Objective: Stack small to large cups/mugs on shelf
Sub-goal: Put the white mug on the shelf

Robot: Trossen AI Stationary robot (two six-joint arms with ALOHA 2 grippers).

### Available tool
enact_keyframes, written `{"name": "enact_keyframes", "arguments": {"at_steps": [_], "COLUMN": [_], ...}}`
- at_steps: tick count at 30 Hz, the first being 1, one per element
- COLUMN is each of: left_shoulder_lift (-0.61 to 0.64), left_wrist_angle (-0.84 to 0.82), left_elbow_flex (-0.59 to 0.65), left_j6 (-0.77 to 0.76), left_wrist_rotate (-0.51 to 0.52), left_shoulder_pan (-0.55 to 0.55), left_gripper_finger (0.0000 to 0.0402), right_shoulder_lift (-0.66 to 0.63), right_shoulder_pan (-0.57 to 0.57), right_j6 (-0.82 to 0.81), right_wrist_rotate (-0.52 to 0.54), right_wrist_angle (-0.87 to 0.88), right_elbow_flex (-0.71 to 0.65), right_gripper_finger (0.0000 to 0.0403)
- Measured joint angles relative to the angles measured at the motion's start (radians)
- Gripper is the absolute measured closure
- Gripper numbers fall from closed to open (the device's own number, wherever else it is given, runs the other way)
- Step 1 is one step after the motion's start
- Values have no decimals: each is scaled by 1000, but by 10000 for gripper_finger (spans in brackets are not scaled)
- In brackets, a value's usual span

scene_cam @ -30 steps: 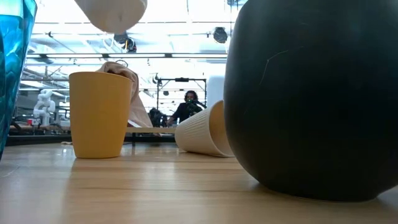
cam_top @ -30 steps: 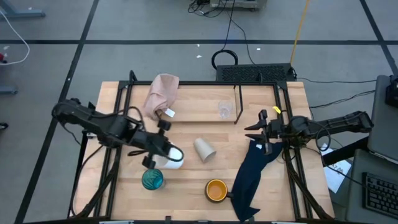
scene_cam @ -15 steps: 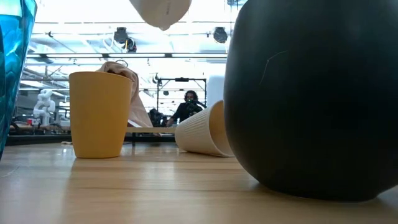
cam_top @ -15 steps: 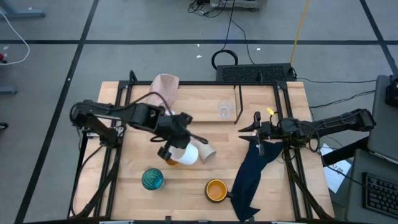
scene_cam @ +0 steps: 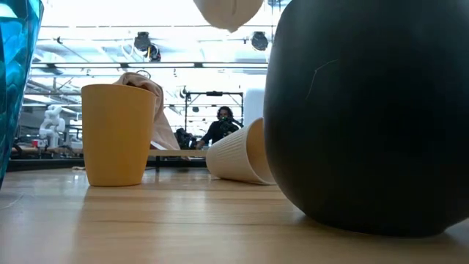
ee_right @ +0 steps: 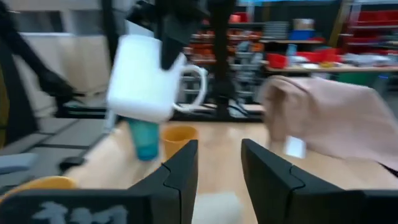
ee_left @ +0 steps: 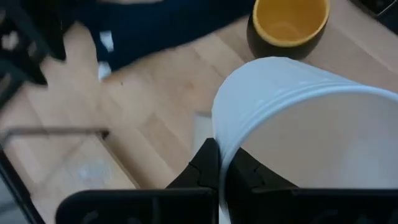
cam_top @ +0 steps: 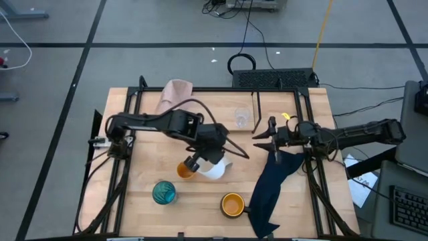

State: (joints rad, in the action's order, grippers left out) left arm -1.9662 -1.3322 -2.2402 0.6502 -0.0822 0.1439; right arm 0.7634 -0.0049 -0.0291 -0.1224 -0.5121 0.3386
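Observation:
My left gripper (cam_top: 201, 159) hangs over the table's middle, shut on the white handled mug (cam_top: 214, 168), which is in the air (scene_cam: 229, 10). Below it the beige cup (scene_cam: 236, 155) lies on its side. The small orange cup (cam_top: 185, 169) stands upright beside it, and the teal glass (cam_top: 164, 193) stands nearer the front. The orange-yellow mug (cam_top: 232, 204) stands at the front by the navy cloth. The tiny clear cup (cam_top: 241, 118) stands within the shelf (cam_top: 255, 110) of black rods. My right gripper (cam_top: 263, 137) is open and holds nothing, right of the middle. My left gripper pinches the white mug's rim (ee_left: 219, 144), one finger inside the mug and one outside on its wall. The fingers come slanting down from above. The mug hangs tilted below them, lifted clear of the table, with its handle (ee_right: 194, 87) out to one side.
A pink cloth (cam_top: 175, 99) lies at the far left of the shelf. The navy cloth (cam_top: 271, 187) runs from under my right gripper to the front edge. Black frame rails run along the table's left and right sides.
My left gripper has carried the white mug from beside the teal glass toward the table's right and far side, rising a little and rolling, until it hangs over the beige cup. The mug stays clear of the table. My right gripper has moved slightly toward the table's left.

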Motion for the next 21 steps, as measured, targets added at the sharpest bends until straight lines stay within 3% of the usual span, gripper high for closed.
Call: {"name": "enact_keyframes", "arguments": {"at_steps": [4, 12, 21], "left_shoulder_lift": [-11, -11, -11], "left_wrist_angle": [37, 109, 131], "left_elbow_flex": [-25, -25, -25], "left_j6": [116, 287, 310], "left_wrist_rotate": [1, 12, 34], "left_shoulder_pan": [30, 74, 81], "left_gripper_finger": [399, 399, 399], "right_shoulder_lift": [32, 125, 302], "right_shoulder_pan": [-16, -45, -108], "right_j6": [-11, -86, -198], "right_wrist_rotate": [-84, -145, -332], "right_wrist_angle": [-2, -110, -179], "right_elbow_flex": [43, 61, 119], "right_gripper_finger": [271, 252, 251]}}
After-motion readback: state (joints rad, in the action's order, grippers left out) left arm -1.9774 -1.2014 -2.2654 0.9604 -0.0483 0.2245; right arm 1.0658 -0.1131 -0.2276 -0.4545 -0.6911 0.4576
